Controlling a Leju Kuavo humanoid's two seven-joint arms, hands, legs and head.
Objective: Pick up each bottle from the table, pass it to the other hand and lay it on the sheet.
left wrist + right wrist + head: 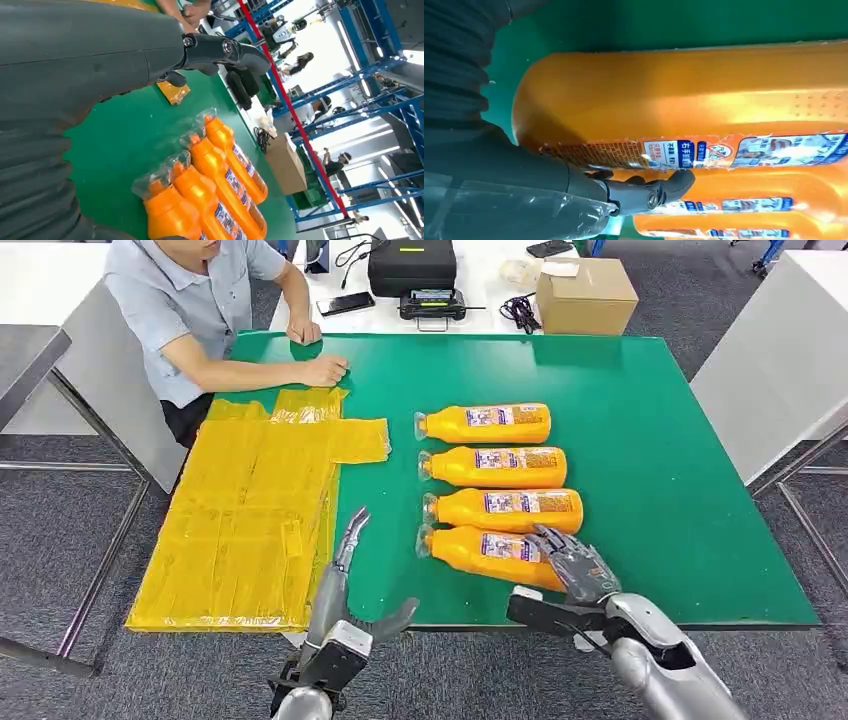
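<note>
Bottles x4, sheet x1

Head view looks down on the table; the right wrist view sits close over its bottles, the left looks across at them.

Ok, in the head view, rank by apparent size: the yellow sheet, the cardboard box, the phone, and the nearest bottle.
1. Yellow sheet, clearly largest.
2. Nearest bottle and cardboard box: similar; the bottle is closer to the camera and partly under the right hand, so unranked.
3. Phone, smallest.
</note>
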